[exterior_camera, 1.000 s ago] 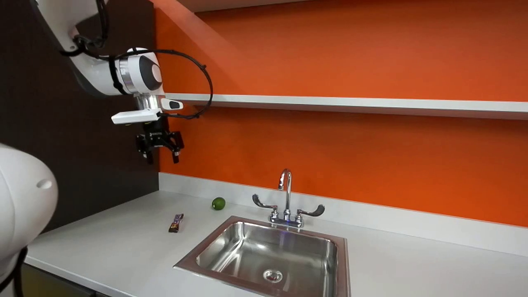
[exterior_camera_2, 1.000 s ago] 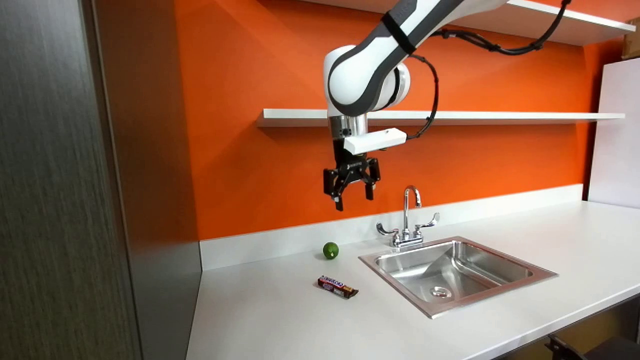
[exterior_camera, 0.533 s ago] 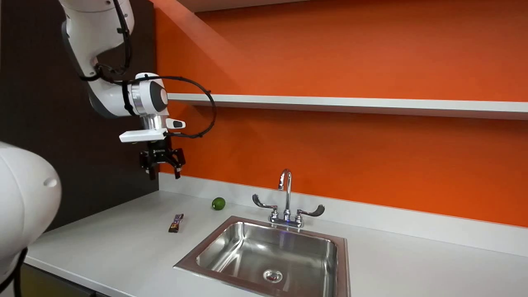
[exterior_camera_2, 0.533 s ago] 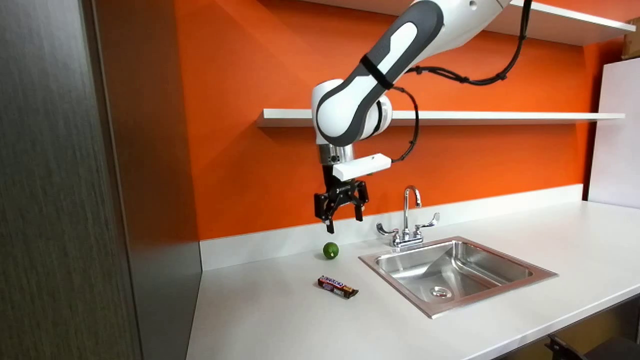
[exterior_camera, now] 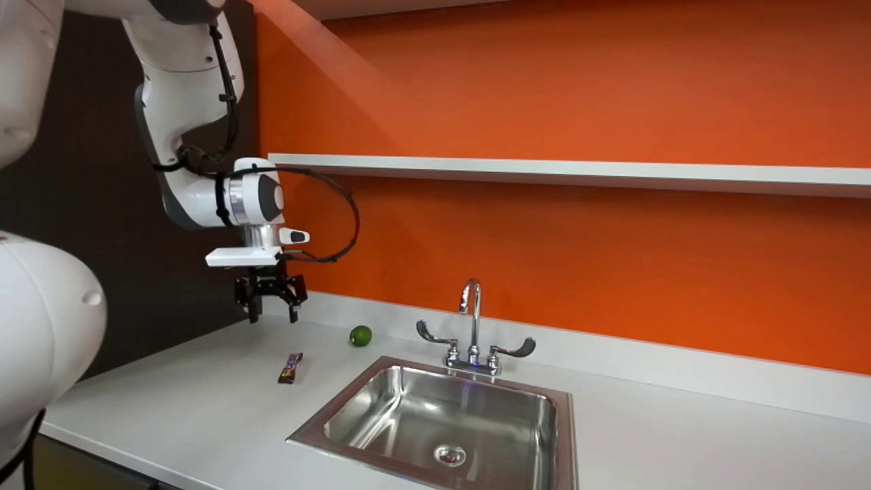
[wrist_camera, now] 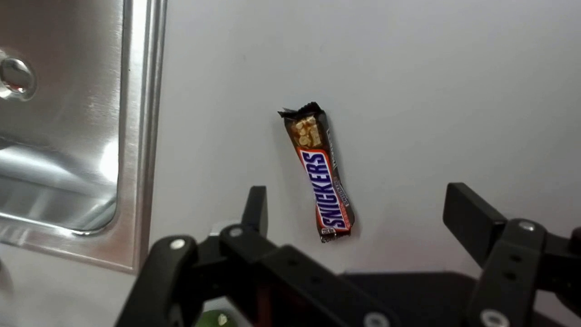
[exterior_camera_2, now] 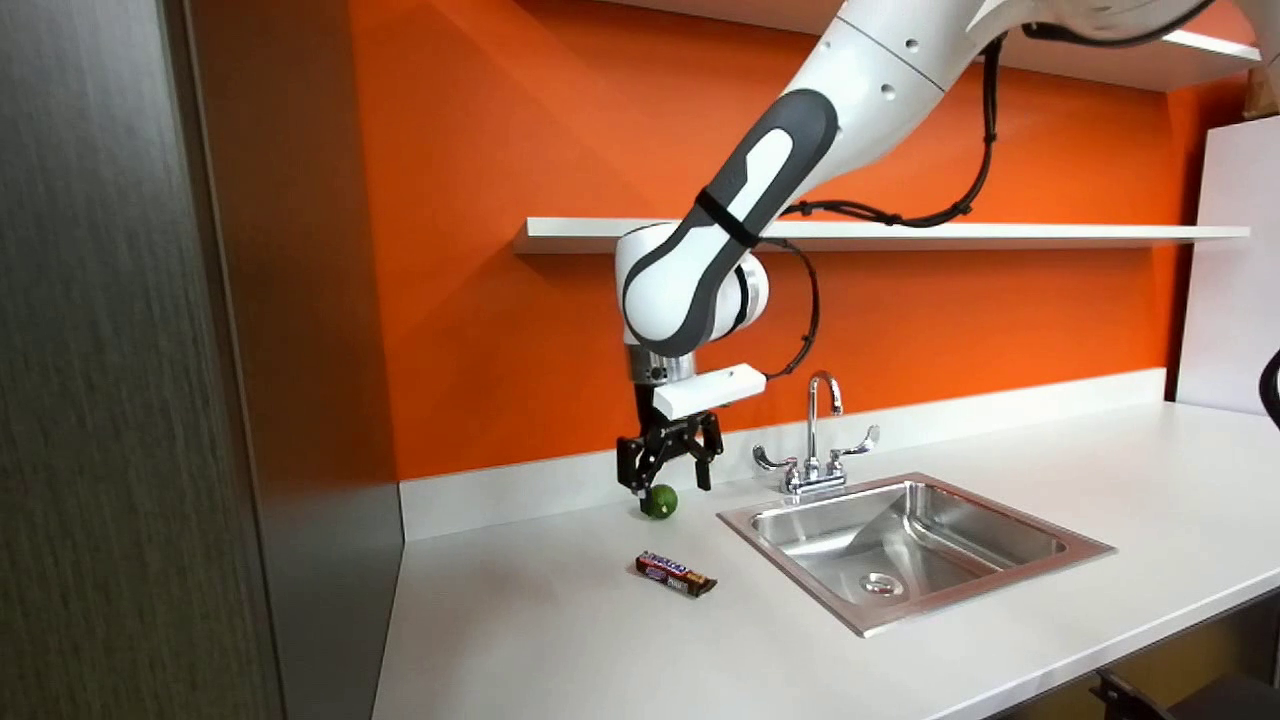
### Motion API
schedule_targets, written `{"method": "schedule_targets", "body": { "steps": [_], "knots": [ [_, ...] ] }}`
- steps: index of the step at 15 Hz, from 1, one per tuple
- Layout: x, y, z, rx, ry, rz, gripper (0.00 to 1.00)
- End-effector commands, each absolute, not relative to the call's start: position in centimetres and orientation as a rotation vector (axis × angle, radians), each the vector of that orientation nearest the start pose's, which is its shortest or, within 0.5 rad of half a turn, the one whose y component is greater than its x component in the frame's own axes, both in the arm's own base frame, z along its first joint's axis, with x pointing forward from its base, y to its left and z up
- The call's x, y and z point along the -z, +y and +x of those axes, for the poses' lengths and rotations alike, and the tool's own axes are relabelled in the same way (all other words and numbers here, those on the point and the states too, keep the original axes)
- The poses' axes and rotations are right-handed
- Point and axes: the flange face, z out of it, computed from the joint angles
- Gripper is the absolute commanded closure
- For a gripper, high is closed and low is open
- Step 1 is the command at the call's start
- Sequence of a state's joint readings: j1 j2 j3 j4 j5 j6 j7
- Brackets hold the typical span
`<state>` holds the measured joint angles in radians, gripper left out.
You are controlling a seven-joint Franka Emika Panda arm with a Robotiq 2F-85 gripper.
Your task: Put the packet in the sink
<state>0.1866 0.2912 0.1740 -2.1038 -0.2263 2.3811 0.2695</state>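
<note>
The packet is a slim dark Snickers wrapper lying flat on the counter, left of the sink in both exterior views [exterior_camera: 290,368] [exterior_camera_2: 675,574]. In the wrist view the packet [wrist_camera: 322,181] lies ahead of the fingers, its lower end showing between them. The sink is a steel basin with a bare rim [exterior_camera: 565,435] [exterior_camera_2: 790,563]; its edge shows at the left of the wrist view [wrist_camera: 136,181]. My gripper [exterior_camera: 273,318] [exterior_camera_2: 674,490] [wrist_camera: 358,200] points down, open and empty, above the counter and apart from the packet.
A green ball [exterior_camera: 360,335] [exterior_camera_2: 663,510] rests near the back wall, partly behind a finger in an exterior view; its edge shows in the wrist view [wrist_camera: 215,319]. The faucet [exterior_camera: 474,327] stands at the sink's back. A shelf [exterior_camera: 544,169] and dark side panel [exterior_camera: 136,286] bound the counter.
The gripper has come down a good way toward the counter, staying open. The packet, ball and sink have not moved.
</note>
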Motion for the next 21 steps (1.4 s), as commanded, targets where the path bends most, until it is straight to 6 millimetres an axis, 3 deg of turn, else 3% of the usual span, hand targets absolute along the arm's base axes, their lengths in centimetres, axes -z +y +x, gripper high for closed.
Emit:
{"method": "schedule_targets", "body": {
  "steps": [1, 11, 21],
  "knots": [
    [-26.9, 20.2, 55.3, 0.105, -0.417, -3.2, 0.0],
    [-22.2, 19.5, 56.9, 0.098, -0.432, -3.2, 0.0],
    [-19.4, 19.4, 58.5, 0.086, -0.561, -3.168, 0.0]
  ]
}}
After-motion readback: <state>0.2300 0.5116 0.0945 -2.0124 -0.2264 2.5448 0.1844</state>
